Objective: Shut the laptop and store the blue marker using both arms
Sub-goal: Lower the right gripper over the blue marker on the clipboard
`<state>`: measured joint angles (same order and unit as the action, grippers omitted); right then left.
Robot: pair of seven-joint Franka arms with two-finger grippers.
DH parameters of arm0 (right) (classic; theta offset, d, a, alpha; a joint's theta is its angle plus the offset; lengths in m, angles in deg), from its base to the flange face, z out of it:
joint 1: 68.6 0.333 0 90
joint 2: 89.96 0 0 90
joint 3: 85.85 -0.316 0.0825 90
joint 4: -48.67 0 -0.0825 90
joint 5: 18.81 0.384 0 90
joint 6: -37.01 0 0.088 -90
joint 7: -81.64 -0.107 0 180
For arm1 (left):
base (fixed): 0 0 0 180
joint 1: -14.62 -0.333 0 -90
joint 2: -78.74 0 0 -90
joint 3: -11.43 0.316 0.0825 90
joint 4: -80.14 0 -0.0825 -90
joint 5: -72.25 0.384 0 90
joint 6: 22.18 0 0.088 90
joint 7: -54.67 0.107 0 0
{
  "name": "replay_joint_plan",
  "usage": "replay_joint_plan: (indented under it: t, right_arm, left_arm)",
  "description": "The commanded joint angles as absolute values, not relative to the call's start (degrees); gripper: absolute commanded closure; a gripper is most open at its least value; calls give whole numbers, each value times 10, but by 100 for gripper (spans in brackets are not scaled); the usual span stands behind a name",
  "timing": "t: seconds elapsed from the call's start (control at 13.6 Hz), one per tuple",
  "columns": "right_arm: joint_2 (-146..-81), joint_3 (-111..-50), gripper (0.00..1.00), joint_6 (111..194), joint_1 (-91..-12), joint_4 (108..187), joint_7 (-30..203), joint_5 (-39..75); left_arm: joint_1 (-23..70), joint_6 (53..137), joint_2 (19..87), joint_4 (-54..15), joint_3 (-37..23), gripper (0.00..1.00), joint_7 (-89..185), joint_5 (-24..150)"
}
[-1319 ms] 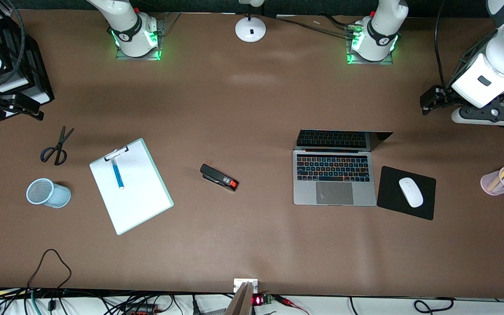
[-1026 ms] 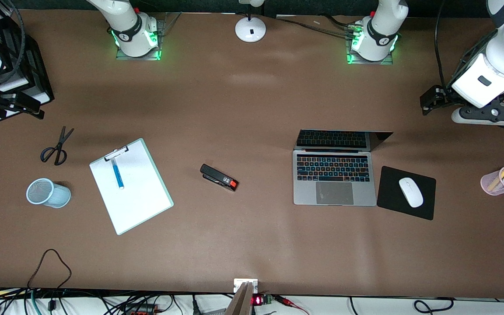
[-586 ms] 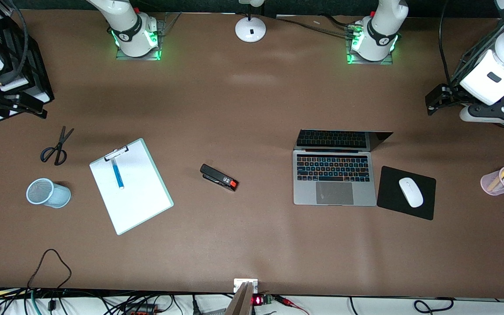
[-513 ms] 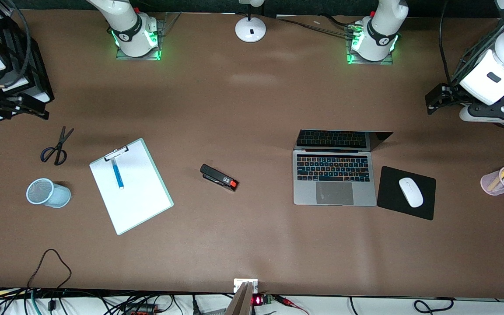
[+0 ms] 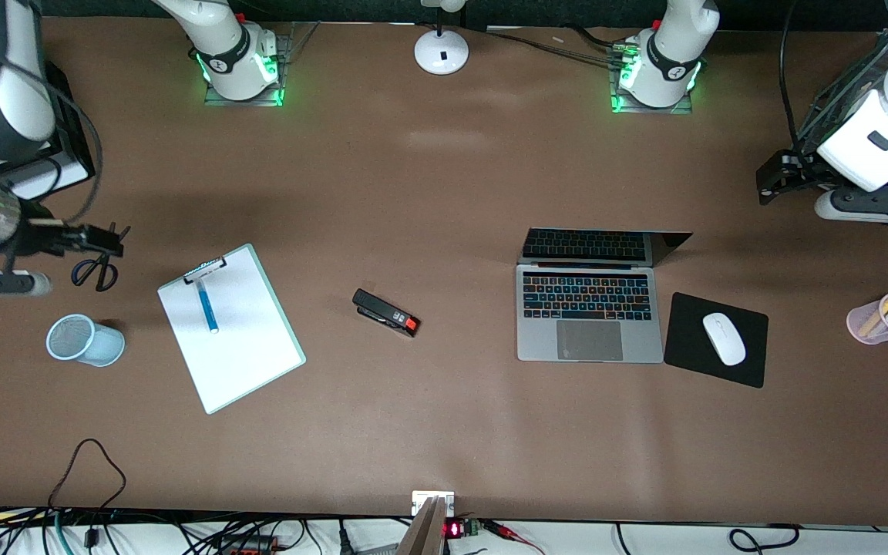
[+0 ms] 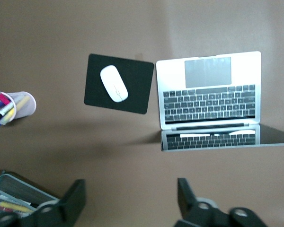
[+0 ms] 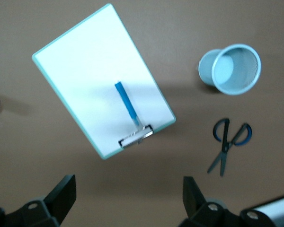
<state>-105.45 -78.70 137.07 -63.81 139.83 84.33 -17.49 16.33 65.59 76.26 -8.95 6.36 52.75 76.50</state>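
Silver-grey metal: 1 laptop (image 5: 589, 314), lid open, hinge running along the table's length, trackpad toward the front camera. Black fabric: 1 mouse pad (image 5: 716, 339) just beside it, carrying 1 white oval mouse (image 5: 724, 338). Light-blue plastic: 1 blue marker (image 5: 206, 306), slim cylinder lying on 1 white clipboard (image 5: 231, 327), long axis 12-to-6 o'clock in the front view, white end apparently toward the clip. 1 mesh cup (image 5: 83, 340), 1 pair of scissors (image 5: 95, 270), 1 black stapler (image 5: 386, 312). Left gripper (image 6: 130, 201) spread wide, empty, above bare table near the laptop's lid; right gripper (image 7: 130, 198) wide, empty, over the scissors.
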Motion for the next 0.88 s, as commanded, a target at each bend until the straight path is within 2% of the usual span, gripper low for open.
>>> replay_joint_plan:
  t: [0.0,0.29,0.81]
  right_arm:
    - [-1102,-788,0,1418,-636,1394,873,-166]
    - [-1161,-788,0,1499,-635,1406,909,-165]
    - [-1238,-788,0,1581,-611,1408,959,-170]
  left_arm:
    - [160,636,752,-68,62,98,542,745]
    - [160,619,752,-71,62,100,541,744]
    - [165,576,764,-94,57,100,497,671]
